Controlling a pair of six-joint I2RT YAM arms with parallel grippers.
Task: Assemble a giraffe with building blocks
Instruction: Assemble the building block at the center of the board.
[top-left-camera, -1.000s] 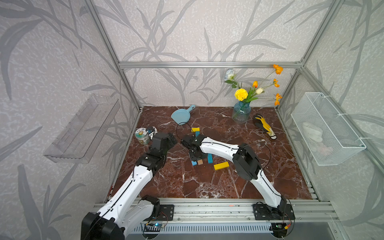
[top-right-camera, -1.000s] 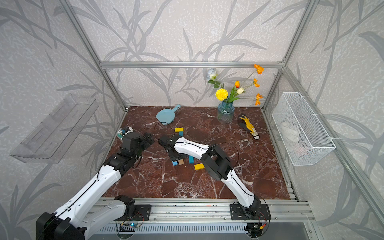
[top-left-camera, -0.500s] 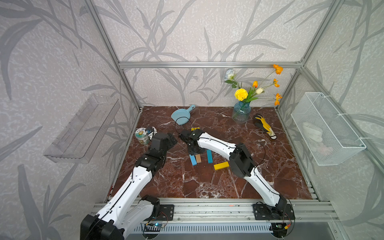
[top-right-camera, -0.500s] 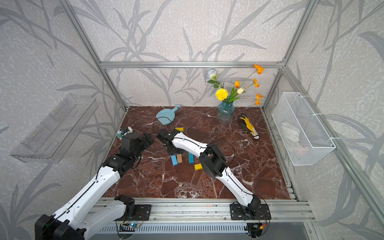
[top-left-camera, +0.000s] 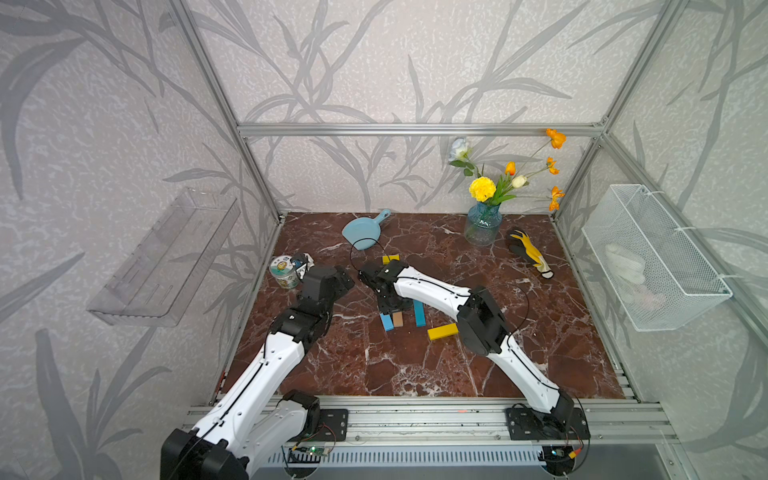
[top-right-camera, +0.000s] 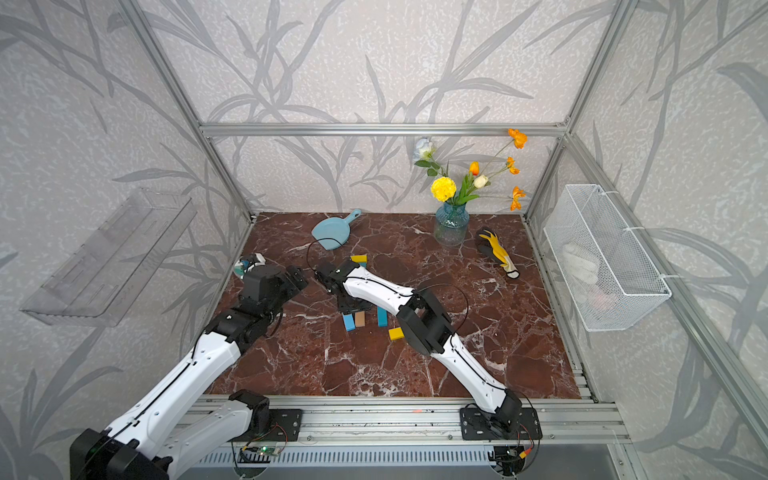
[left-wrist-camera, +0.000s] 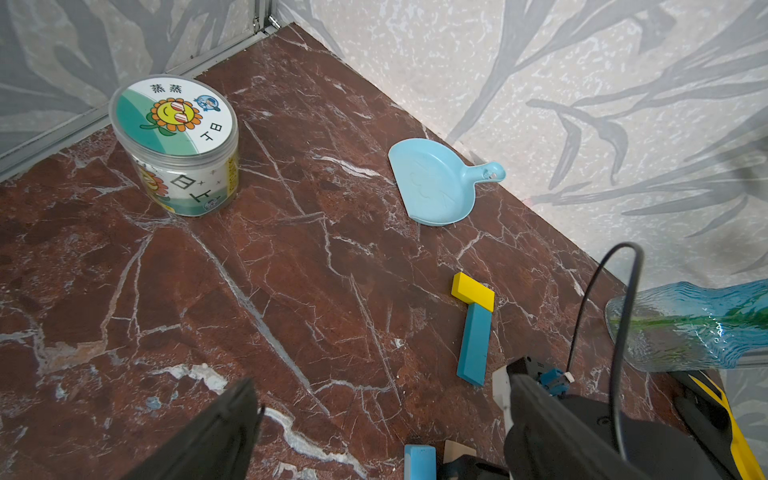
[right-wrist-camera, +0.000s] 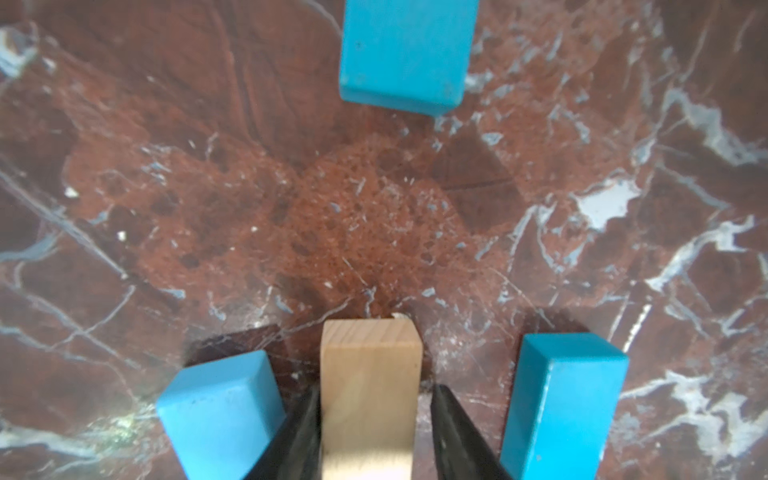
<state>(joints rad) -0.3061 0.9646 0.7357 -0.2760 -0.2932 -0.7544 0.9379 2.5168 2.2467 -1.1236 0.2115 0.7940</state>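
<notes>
Right gripper: jaws narrow, astride the tan bar, one finger on it, a sliver of gap at the other, so not clamping. Left gripper wide, empty, hanging left of the build. On the table the giraffe is only begun, mid-table toward the far side. Far teal lies flat. Tan sits in line with it on the near side but apart, bare marble between. Near teal is just right of tan, light-blue bar just left with a finger between them; both loose. Yellow bar near-right of those, apart. Short yellow touches far teal's far end crosswise: head on neck. Step, I'd say: setting the tan neck piece. Next: close the jaws on tan, staying low, without clipping its neighbours, then nudge tan far until it butts the teal. Body and two legs come after.
</notes>
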